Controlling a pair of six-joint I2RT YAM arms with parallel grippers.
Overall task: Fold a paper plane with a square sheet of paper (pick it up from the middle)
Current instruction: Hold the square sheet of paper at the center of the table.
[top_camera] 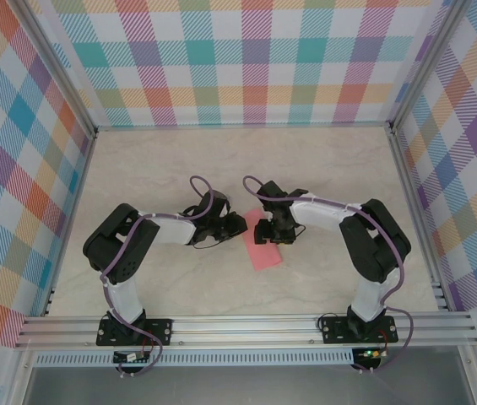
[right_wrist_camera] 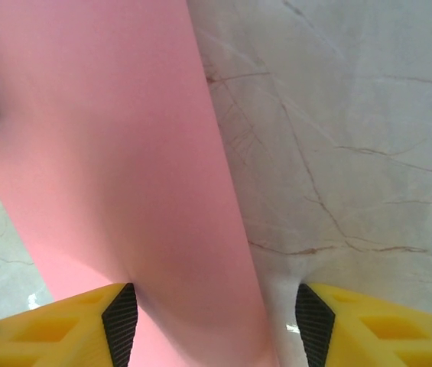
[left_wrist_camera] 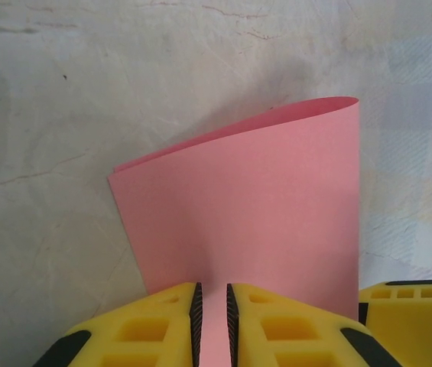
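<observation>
The salmon-pink square sheet of paper lies bent over near the middle of the table, between the two arms. My left gripper meets it from the left. In the left wrist view the jaws stand almost closed with pink paper filling the narrow slit. The sheet rises from them, and its curved far edge is lifted and casts a shadow. My right gripper hovers over the sheet's right part. Its jaws stand wide apart. A band of the sheet runs between them, close to the left pad.
The marble table top has free room behind and to both sides. Plaid walls close off three sides, and an aluminium rail runs along the near edge. A yellow finger of the right gripper sits just right of the left gripper.
</observation>
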